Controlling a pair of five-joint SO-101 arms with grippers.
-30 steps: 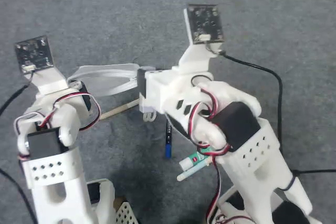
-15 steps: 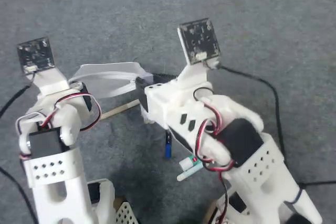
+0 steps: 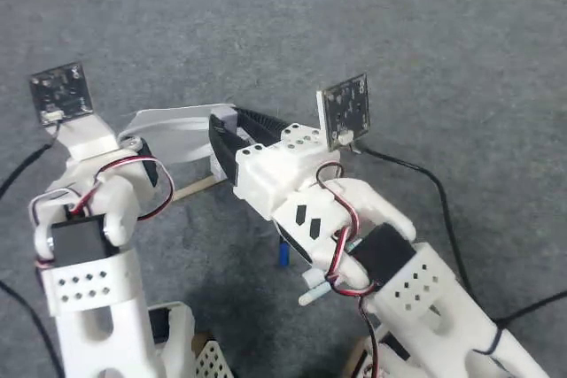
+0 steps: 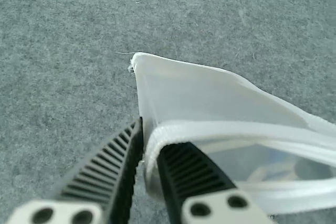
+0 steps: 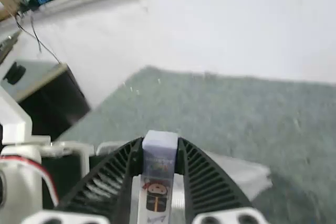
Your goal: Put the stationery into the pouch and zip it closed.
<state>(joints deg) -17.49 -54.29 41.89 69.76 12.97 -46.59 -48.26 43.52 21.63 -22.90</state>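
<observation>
Lengthwise, end outward, right gripper clamps a stationery piece; left gripper pinches pouch

On table: pouch rim in left end effector, sm. item in right end effector by pouch.

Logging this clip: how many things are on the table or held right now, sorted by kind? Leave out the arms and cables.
pouch: 1
blue pen: 1
wooden pencil: 1
white tube: 1
labelled block, held in the right tool: 1
glue stick: 1
Total: 6
</observation>
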